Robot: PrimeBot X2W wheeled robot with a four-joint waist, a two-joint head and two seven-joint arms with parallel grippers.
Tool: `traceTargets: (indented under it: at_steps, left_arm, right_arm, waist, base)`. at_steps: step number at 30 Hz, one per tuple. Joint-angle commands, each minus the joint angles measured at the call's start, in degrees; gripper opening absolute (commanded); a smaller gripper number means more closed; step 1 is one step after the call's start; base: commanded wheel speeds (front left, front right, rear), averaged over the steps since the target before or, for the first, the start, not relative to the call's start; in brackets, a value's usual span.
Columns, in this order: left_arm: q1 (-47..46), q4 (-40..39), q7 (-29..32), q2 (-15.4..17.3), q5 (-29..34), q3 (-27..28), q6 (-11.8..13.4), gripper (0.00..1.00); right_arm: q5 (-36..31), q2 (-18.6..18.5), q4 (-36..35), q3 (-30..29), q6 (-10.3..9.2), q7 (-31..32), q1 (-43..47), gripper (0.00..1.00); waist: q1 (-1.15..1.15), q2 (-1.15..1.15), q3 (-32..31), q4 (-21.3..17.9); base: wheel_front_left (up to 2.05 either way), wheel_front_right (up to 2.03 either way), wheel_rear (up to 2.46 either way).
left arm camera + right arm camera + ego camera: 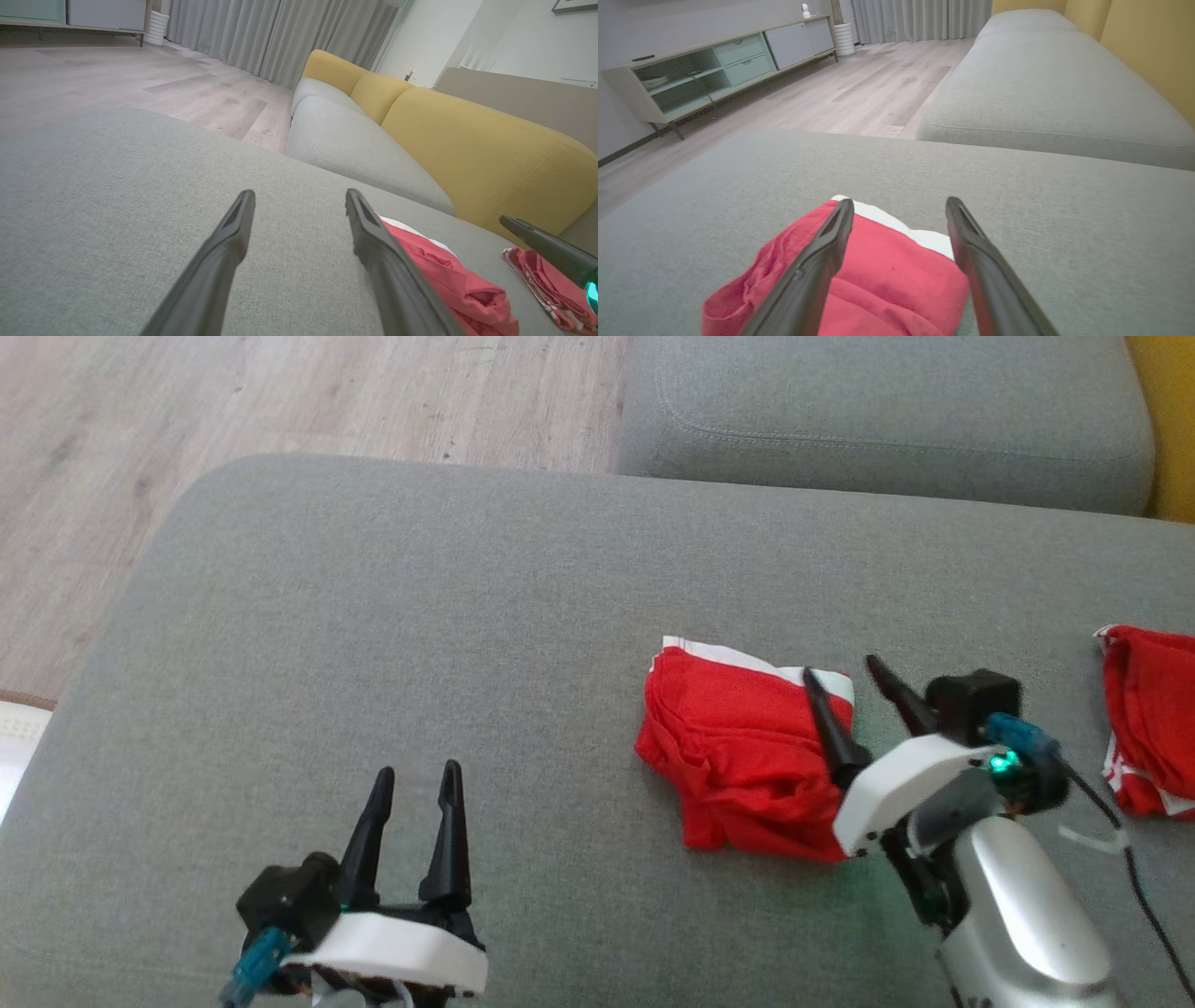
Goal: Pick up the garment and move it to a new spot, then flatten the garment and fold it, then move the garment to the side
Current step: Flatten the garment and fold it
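Note:
The garment (pixel 738 747) is red with a white band, folded into a compact bundle on the grey cushion (pixel 373 644). My right gripper (pixel 842 674) hovers open over its right edge, one finger above the red cloth and the other past the edge, nothing between them. In the right wrist view the garment (pixel 887 280) lies under and between the spread fingers of the right gripper (pixel 900 203). My left gripper (pixel 416 775) stands open and apart at the lower left; the left wrist view shows the left gripper (pixel 300 195) over bare cushion, the garment (pixel 444 275) to its right.
A second red and white cloth (pixel 1148 719) lies at the cushion's right edge. A further grey seat cushion (pixel 887 420) lies behind, with a yellow backrest (pixel 490 154). Wood floor (pixel 233 401) runs beyond the left edge, with a low cabinet (pixel 714 65) at the wall.

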Motion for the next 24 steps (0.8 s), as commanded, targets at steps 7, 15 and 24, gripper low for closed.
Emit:
traceTargets:
  at_steps: [7,15,24]
  left_arm:
    - [-2.28,-1.41,0.31,0.29,0.40,1.28,0.00,1.00]
    - [-2.55,-1.67,0.38,0.87,0.38,1.76,0.28,1.00]
    - [-3.20,-1.83,0.23,0.68,0.49,2.15,0.42,1.00]
  right_arm:
    - [-5.43,-0.36,-2.38,-2.42,0.37,0.07,0.44,0.32]
    - [-5.84,-0.85,2.63,2.27,0.37,0.41,0.08,0.00]
    - [-2.61,0.17,9.05,13.77,0.37,-0.68,-3.40,0.00]
  waist:
    - [0.00,0.00,0.29,0.70]
    - [0.00,0.00,1.41,2.52]
    - [0.00,0.00,3.12,5.06]
  base:
    - [0.00,0.00,0.00]
    - [0.00,0.00,0.00]
    - [0.00,0.00,0.00]
